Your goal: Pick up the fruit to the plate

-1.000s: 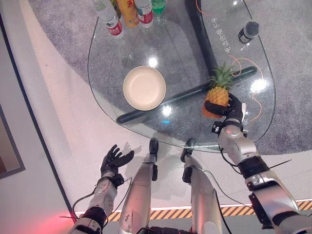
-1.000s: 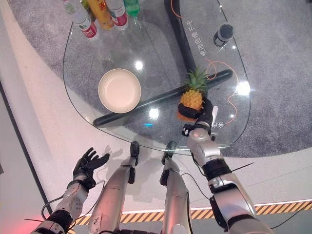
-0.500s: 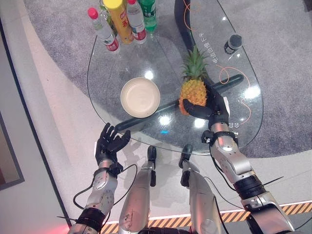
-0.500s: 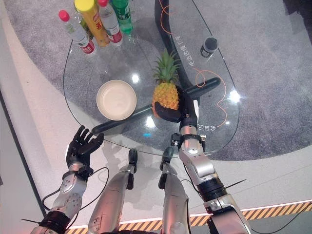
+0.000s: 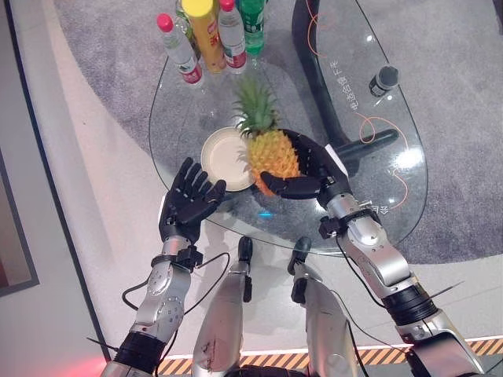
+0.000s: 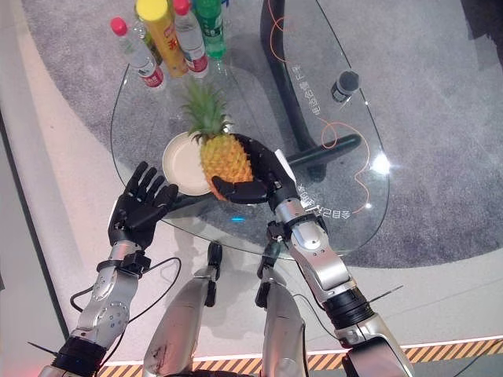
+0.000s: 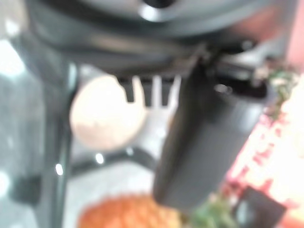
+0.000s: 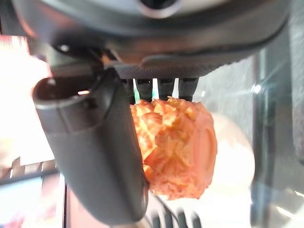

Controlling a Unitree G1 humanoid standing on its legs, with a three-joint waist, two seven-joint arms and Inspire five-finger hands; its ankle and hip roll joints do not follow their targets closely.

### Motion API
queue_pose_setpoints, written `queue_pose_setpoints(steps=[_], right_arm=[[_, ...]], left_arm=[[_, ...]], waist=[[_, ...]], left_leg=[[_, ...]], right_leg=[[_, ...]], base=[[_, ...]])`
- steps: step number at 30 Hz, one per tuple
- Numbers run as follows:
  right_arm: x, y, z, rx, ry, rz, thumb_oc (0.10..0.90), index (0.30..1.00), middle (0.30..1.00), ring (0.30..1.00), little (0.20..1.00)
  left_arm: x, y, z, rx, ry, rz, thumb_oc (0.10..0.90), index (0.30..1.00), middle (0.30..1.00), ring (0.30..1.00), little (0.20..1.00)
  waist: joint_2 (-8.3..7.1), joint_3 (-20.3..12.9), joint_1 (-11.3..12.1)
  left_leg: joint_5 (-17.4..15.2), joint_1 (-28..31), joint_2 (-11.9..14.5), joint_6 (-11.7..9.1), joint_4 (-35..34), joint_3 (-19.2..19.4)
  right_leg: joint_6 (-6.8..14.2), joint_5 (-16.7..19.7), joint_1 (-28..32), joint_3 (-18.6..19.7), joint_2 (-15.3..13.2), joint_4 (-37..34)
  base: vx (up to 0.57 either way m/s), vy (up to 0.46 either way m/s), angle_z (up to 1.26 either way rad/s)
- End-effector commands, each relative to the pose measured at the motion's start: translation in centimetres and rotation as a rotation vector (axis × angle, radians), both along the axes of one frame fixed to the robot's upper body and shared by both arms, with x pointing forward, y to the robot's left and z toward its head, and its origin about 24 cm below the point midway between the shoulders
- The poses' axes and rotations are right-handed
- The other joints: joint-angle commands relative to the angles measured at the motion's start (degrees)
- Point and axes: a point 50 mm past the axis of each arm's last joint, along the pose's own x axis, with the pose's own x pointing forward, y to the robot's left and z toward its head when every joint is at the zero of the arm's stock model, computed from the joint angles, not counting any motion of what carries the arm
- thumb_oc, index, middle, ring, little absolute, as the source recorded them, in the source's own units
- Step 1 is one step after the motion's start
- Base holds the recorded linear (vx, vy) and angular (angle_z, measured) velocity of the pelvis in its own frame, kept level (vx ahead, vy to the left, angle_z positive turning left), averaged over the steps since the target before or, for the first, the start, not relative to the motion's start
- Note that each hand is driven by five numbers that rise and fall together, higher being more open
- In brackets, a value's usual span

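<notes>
The pineapple (image 5: pixel 271 153) sits in the right hand (image 5: pixel 314 169), whose fingers and thumb curl round its lower body from 3 and 5 o'clock, crown pointing toward 12. It is held above the glass table (image 5: pixel 196 86), over the 3 o'clock rim of the plate (image 5: pixel 220 153), overlapping that edge; it seems clear of the plate itself, though the head views do not settle this. The plate holds nothing else.

The left hand (image 5: pixel 187 203) hangs at 7 o'clock of the plate, fingers spread and straight, palm toward the fruit, over the table's near edge and holding nothing.

Bottles (image 5: pixel 208 31) cluster at the far edge, 12 o'clock of the plate, with bare glass between. A small dark cylinder (image 5: pixel 383 80) and an orange cord (image 5: pixel 393 149) lie well away from the plate at 2 to 3 o'clock.
</notes>
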Motion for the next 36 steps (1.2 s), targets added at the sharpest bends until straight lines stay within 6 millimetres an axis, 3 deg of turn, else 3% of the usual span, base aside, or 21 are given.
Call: queue_pose_setpoints(steps=[1, 15, 28, 36], right_arm=[[-3.3, 2.1, 7.1, 0.082, -0.376, 0.218, 0.1, 0.3, 0.3, 0.3, 0.2], [-4.5, 3.8, 5.9, -0.002, -0.348, 0.37, 0.1, 0.3, 0.3, 0.3, 0.2], [-8.1, 8.4, 4.4, -0.199, -0.266, 0.863, 0.1, 0.3, 0.3, 0.3, 0.2], [-9.1, 9.7, 3.4, -0.235, -0.198, 1.005, 0.1, 0.3, 0.3, 0.3, 0.2]], left_arm=[[-1.1, -1.5, 5.1, -0.062, -0.262, -0.169, 0.8, 0.9, 0.9, 0.9, 0.9], [-1.9, -3.6, 6.7, -0.165, -0.353, -0.451, 0.8, 0.9, 0.9, 0.9, 0.9], [-2.3, -4.5, 6.5, -0.2, -0.378, -0.5, 0.8, 0.9, 0.9, 0.9, 0.9], [-2.6, -4.5, 6.5, -0.235, -0.402, -0.496, 0.8, 0.9, 0.9, 0.9, 0.9]], waist=[[1.05, -1.08, 0.54], [0.81, -1.08, 0.68], [0.91, -1.08, 1.86], [0.75, -1.08, 2.96]], left_leg=[[-2.44, 1.02, -3.17, 1.15, 1.45, -0.42], [-2.49, -0.5, -4.5, 1.51, 2.43, -2.16], [-2.13, -0.96, -5.6, 1.54, 2.58, -3.11], [-1.98, -1.22, -5.89, 1.59, 2.57, -3.75]], right_leg=[[2.17, -2.49, 4.1, -4.61, -0.05, 4.71], [2.37, -1.89, 2.88, -3.45, 0.15, 4.65], [2.25, -1.58, 2.69, -2.55, 0.49, 4.07], [2.3, -1.47, 2.72, -2.82, 0.42, 4.02]], base=[[0.02, -0.023, 0.13], [0.01, -0.007, 0.04], [0.0, 0.001, 0.01], [0.0, 0.001, 0.03]])
